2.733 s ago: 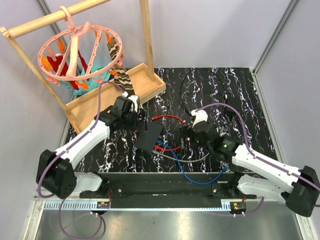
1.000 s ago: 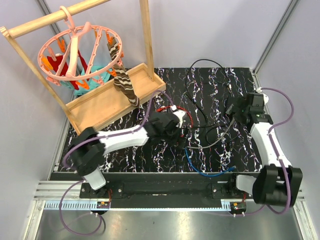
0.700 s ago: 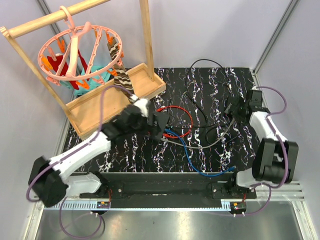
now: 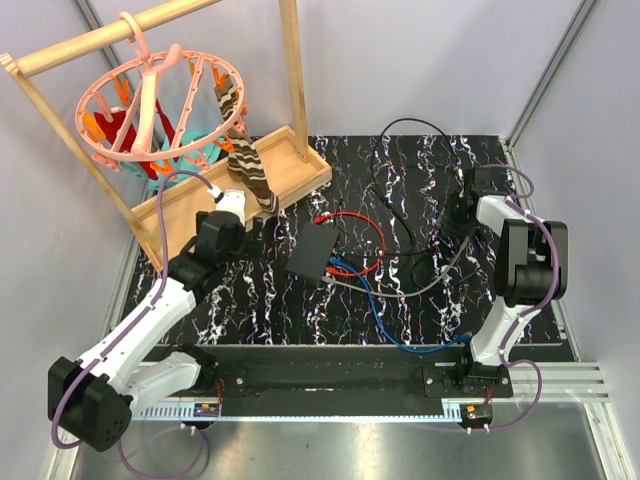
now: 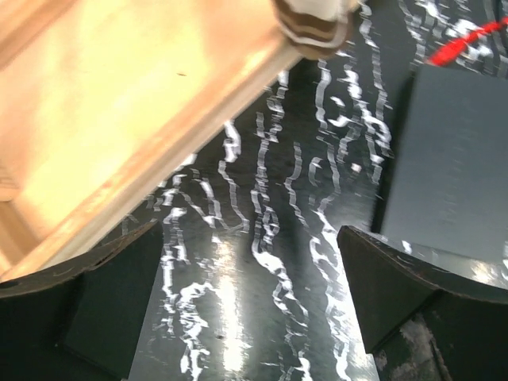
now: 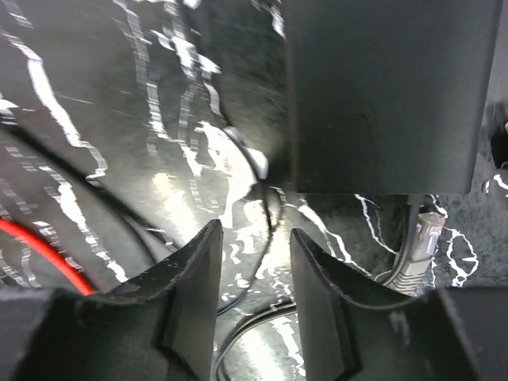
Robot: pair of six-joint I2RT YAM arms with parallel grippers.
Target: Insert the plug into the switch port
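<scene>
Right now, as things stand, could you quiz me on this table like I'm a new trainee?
1. True or false: the left gripper is open and holds nothing.
2. Which cable reaches farthest toward the bottom of the overhead view? A red, B blue, C grey.
3. What hangs from the wooden rack?
Key: 1 true. 2 B, the blue cable. 3 a pink round clip hanger.

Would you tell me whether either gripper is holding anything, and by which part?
Nothing is held. The left gripper is wide open over the table; the right gripper is slightly open, a thin black cord lying loose in its gap.
</scene>
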